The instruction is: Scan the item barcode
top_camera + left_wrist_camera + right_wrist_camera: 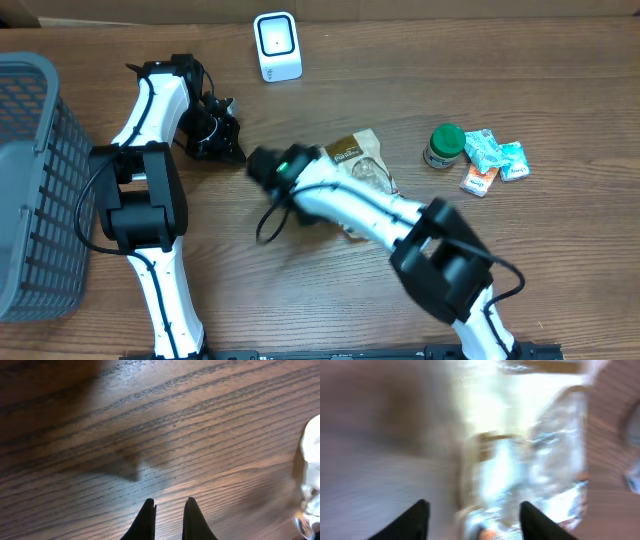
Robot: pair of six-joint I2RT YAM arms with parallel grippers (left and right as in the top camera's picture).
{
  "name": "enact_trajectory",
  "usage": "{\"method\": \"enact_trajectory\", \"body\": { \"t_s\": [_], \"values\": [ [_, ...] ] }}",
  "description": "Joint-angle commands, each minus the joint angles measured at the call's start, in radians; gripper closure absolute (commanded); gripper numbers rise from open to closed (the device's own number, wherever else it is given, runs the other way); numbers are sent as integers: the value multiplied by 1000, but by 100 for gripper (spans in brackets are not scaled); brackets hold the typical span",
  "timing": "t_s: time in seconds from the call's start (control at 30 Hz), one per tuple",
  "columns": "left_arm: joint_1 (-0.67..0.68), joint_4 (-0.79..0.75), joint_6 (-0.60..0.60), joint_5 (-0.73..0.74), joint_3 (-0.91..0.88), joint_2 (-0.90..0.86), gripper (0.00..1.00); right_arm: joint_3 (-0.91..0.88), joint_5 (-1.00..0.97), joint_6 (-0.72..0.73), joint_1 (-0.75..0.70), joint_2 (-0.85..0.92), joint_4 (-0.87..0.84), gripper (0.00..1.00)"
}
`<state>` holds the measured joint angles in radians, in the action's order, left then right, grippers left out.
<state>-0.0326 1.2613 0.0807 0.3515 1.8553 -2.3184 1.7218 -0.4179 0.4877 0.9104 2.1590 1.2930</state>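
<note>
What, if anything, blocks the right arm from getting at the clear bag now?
Probably nothing, so yes: the right gripper is open with the clear bag just ahead of its fingers. The wrist view is blurred, so contact is unclear.

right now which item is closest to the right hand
The clear bag with the brown label, beside the right hand; the green-lidded jar and small packets lie farther off.

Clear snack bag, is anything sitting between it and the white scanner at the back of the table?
Nothing visible. Only bare table lies between the bag and the scanner; the left gripper sits clear to one side of that line.
</note>
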Motion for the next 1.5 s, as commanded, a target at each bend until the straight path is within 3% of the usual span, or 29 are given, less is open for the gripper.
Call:
{"method": "enact_trajectory", "body": {
  "t_s": [0.0,0.27,0.47,0.57,0.7,0.87,1.07,1.47],
  "values": [
    [7,-3,-6,-4,21,-10,96,47,56,41,35,-13,-1,40],
    [17,-6,-6,53,21,-10,96,109,83,14,-131,-124,31,39],
    [73,-21,-6,124,21,-10,96,108,456,-191,-389,-177,66,40],
    [103,-37,-6,124,22,-9,96,73,536,-204,-481,-165,101,42],
    [119,-35,-6,124,44,13,96,-13,510,-185,-533,-165,100,46],
    [121,-36,-6,118,84,121,96,-109,328,-63,-551,-165,90,46],
    [121,-47,-6,107,93,267,96,-227,241,-39,-544,-163,-9,52],
    [110,-46,-62,-58,93,453,96,-389,137,-13,-512,-163,-178,57]
  ]
}}
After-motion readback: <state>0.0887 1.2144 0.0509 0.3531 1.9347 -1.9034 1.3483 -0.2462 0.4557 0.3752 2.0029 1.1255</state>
